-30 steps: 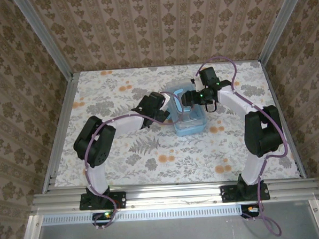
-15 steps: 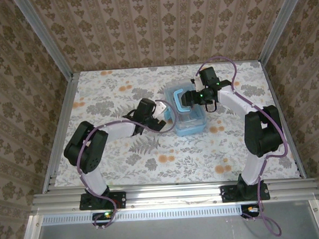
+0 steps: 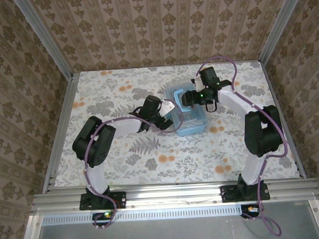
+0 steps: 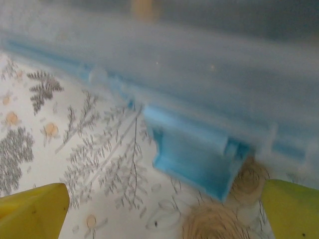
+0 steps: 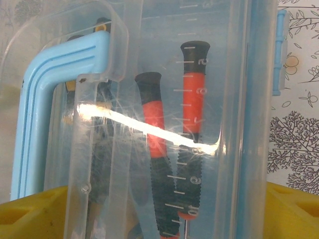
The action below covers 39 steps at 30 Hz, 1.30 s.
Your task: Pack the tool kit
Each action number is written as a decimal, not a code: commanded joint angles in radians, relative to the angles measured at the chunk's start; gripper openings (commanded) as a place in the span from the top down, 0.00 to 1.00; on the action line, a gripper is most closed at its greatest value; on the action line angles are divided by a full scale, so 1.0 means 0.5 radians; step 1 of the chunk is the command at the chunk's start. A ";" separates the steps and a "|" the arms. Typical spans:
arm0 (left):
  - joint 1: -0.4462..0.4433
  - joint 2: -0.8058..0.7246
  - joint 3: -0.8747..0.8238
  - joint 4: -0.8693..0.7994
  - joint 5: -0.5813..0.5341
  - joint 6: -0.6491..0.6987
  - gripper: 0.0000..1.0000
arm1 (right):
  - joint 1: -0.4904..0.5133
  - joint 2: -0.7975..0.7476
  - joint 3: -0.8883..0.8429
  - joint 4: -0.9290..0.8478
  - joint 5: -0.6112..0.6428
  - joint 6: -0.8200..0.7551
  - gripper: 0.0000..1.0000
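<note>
The case (image 3: 189, 123) lies on the floral bench (image 3: 150, 152), a little right of the middle, between the two arms. Its lid is on, with the blue handle (image 5: 45, 124) lying flat along it. Through the clear lid two red-black screwdrivers (image 5: 152, 134) lie side by side, lengthwise in the case. A darker tool sits under the handle, too blurred to name.

The left hand (image 3: 168, 109) is low at the case's left side. In its wrist view its yellow fingers (image 4: 30, 211) are spread wide, and a blue latch (image 4: 192, 159) on the case wall hangs between them, apart from both. The bench (image 4: 75, 149) shows below the latch.

The right hand (image 3: 189, 99) is over the far end of the case. Its yellow fingers (image 5: 294, 211) stand wide apart, one by the handle, one at the lid's right long side. Whether they touch the case, the views do not tell. Another blue latch (image 5: 280, 50) sits on the case's long edge
</note>
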 commanded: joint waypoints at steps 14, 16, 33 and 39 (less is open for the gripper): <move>-0.067 0.173 0.183 -0.220 -0.463 0.103 0.00 | 0.036 0.078 0.029 -0.120 -0.164 -0.005 0.12; -0.070 0.164 0.184 -0.243 -0.535 0.118 0.00 | 0.034 0.076 0.024 -0.115 -0.168 -0.005 0.12; -0.085 0.001 0.156 -0.327 -0.978 0.347 0.00 | 0.034 0.064 0.004 -0.115 -0.166 -0.008 0.12; -0.074 -0.069 0.127 -0.312 -1.027 0.354 0.00 | 0.034 0.060 0.004 -0.123 -0.166 -0.012 0.12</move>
